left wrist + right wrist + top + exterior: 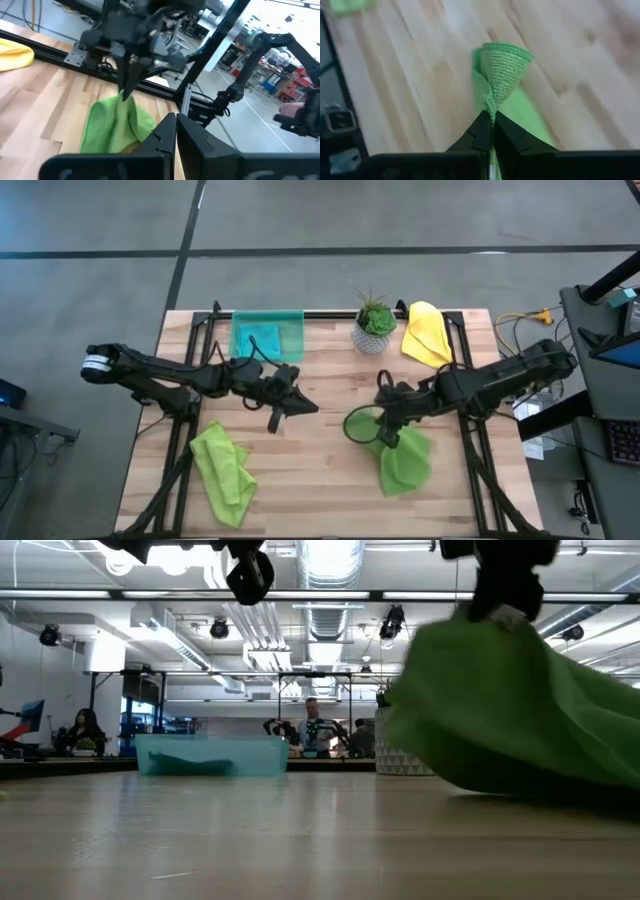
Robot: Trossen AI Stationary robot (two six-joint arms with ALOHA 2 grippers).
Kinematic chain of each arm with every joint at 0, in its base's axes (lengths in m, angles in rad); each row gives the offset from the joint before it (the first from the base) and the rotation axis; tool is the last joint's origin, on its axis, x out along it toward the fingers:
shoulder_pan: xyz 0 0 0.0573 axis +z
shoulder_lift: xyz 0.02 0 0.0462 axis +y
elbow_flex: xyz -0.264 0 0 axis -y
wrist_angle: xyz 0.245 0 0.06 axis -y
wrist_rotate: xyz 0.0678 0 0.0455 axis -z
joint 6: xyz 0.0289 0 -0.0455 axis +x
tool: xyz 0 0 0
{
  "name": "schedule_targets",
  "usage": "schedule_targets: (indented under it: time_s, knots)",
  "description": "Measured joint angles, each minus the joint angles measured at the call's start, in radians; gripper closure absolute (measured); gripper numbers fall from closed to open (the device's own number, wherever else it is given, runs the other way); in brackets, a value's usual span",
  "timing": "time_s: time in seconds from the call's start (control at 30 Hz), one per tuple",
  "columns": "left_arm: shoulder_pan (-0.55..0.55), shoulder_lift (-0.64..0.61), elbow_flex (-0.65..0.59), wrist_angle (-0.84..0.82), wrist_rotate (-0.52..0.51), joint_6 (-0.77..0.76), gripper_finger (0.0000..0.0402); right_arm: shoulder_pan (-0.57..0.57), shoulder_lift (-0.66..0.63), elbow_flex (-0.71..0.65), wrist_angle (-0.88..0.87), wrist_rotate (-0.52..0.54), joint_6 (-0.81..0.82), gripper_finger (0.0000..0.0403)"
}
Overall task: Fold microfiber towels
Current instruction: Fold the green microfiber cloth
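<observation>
microfiber towels spread over the wooden table [320,480], left to right: one lime green towel [222,472] lies crumpled at the front left corner, well apart from both arms. left gripper [305,406] hovers near table centre, jaws pressed together, nothing in them. behind it a see-through green tray [267,333] sits at the back edge with the teal towel [258,340] inside. small potted plant [375,325] stands at back centre – the yellow towel [427,332] is bunched just beside it toward the back right corner. right gripper [383,432] is right of centre, fingers [485,134] clamped on a bunched corner of the second lime green towel [405,460]; that corner is lifted off the wood and curls into a cone, the rest trails on the table toward the front right. low view shows this cloth hanging from the gripper in a big drape, lower edge on the table.
</observation>
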Motion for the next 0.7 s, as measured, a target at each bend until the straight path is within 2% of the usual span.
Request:
schedule_targets:
  time_s: [0.13,0.37,0.47,0.7]
  knots:
    - [0.006,0.000,-0.003,0.001,0.000,-0.001,0.0402,-0.007,0.014,0.035,-0.018,0.096,-0.039,0.0394]
    - [0.006,0.001,-0.007,-0.014,0.009,0.026,0.0402,-0.038,0.095,0.019,0.186,0.039,-0.079,0.0394]
    - [0.006,0.002,-0.009,-0.019,0.011,0.144,0.0402,-0.046,0.119,0.036,0.258,0.040,-0.083,0.0394]
    - [0.006,0.002,-0.010,-0.139,0.038,0.448,0.0402,-0.058,0.178,0.147,0.256,0.043,-0.154,0.0394]
